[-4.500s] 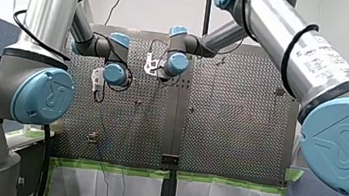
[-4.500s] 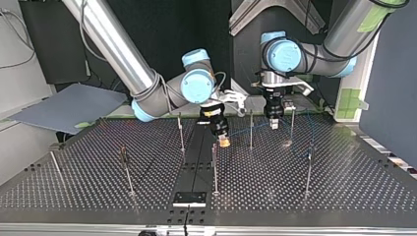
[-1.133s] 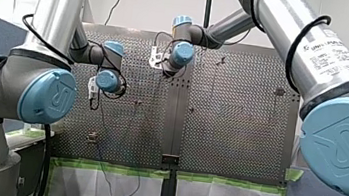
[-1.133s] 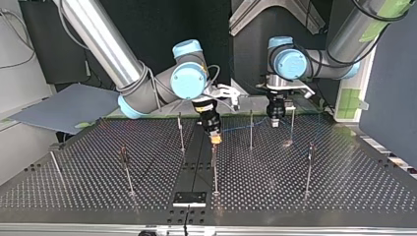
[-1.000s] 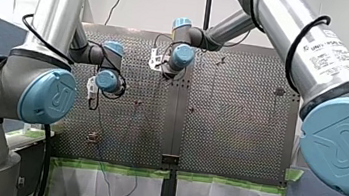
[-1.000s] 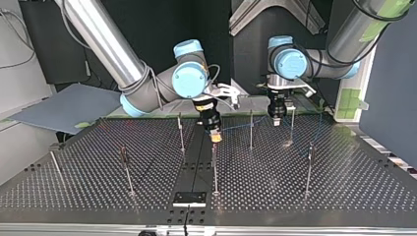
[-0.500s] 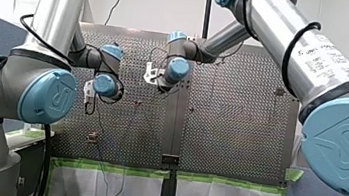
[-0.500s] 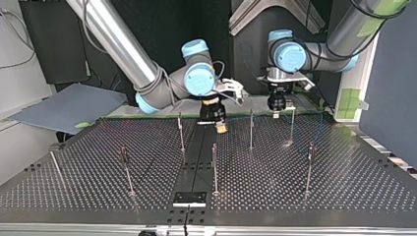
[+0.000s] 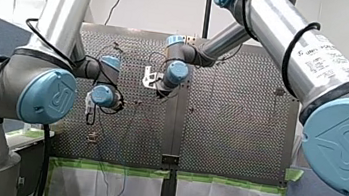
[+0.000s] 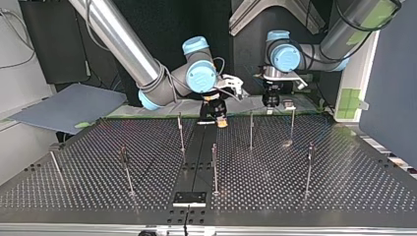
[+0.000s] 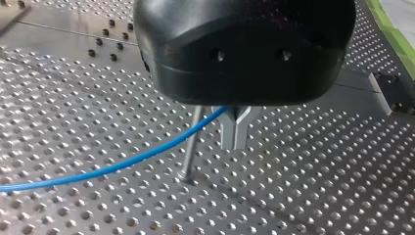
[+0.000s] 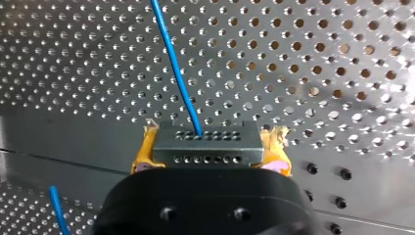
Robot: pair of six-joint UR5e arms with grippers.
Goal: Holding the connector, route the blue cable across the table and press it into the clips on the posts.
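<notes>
Grey connector (image 12: 205,144) crosswise, tight in my right gripper (image 12: 208,149), blue cable (image 12: 179,76) straight ahead; my left gripper (image 11: 235,142) closed on cable

Bright, even light from above — white glare speckles the perforated table (image 12: 342,58) in both wrist views, a post (image 11: 190,147) casts a faint soft shadow, and the top view's backdrop (image 10: 196,17) is v. dark vs. the front view's pale lit wall (image 9: 164,1).

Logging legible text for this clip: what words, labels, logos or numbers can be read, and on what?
printed label on my right arm's tube: several lines, too blurred to read.
Raised logo on left arm's blue joint cap and right arm's blue joint cap: letters not legible.
No other text in any view.
</notes>
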